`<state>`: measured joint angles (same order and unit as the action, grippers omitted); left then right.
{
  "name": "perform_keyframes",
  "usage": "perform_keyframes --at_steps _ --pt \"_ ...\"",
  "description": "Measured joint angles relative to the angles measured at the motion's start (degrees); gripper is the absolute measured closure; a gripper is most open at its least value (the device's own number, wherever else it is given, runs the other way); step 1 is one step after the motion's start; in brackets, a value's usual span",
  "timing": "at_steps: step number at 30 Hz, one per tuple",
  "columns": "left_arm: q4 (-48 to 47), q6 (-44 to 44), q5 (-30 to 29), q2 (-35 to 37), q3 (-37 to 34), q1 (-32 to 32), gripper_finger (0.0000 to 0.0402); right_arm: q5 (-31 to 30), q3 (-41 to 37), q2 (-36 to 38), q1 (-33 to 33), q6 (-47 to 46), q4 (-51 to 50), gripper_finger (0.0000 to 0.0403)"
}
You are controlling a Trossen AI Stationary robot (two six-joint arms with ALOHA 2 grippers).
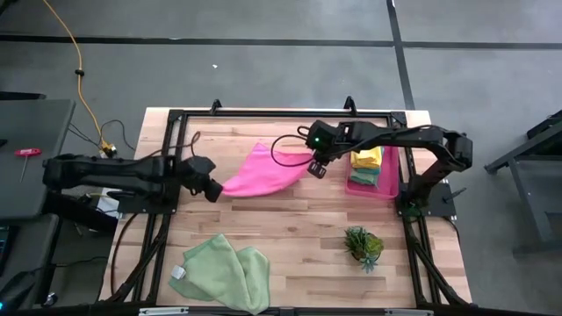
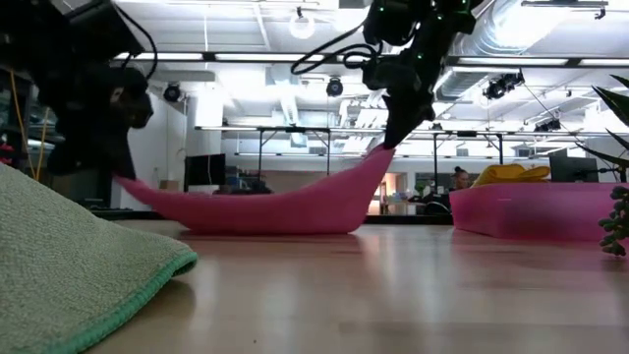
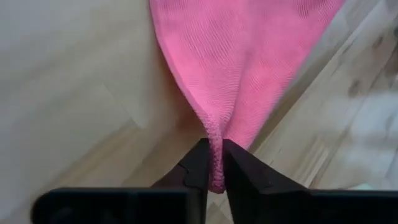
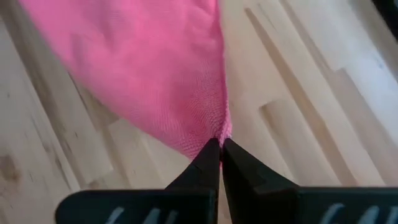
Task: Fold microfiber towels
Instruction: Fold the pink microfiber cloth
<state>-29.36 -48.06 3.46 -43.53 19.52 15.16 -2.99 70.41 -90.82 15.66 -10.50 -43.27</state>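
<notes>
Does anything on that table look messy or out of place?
Only the pale green towel, lying crumpled at the table's front edge. The pink towel sags between the left gripper and right gripper, each pinching a corner.

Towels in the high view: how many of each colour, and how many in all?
Hot pink towel: 1, held between the left gripper and right gripper.
Pale green towel: 1, lying near the table's front edge.
Yellow towel: 1, in the pink tray.
Teal towel: 1, also in the tray.
Total: 4.
</notes>
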Motion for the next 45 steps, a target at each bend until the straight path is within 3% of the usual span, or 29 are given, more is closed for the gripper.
perform_keyframes --at_steps 9,15,20,26,36,45 --pt "8.8 -2.9 -0.4 -6.3 -1.6 -6.3 0.0256 0.1 0.0 -2.8 -2.0 0.3 -0.1 0.0403" --pt "9.5 7.1 -3.3 -6.3 3.4 -1.6 0.0208 0.0 0.0 -2.9 -1.8 0.5 0.8 0.0403" --pt "9.7 18.7 -4.3 -9.6 10.6 7.9 0.0202 0.2 0.0 -2.9 -1.3 1.0 1.1 0.0403" --pt "9.6 29.9 -2.3 -22.5 19.4 17.6 0.0201 0.4 0.0 -2.9 -1.4 1.1 1.1 0.0403" --pt "9.8 38.2 0.0 -49.7 33.9 24.6 0.0201 0.1 0.0 -2.9 -1.4 1.6 1.1 0.0403" --pt "9.5 38.8 0.0 -61.4 40.6 26.1 0.0201 0.0 0.0 -2.9 -1.4 1.5 1.4 0.0403"
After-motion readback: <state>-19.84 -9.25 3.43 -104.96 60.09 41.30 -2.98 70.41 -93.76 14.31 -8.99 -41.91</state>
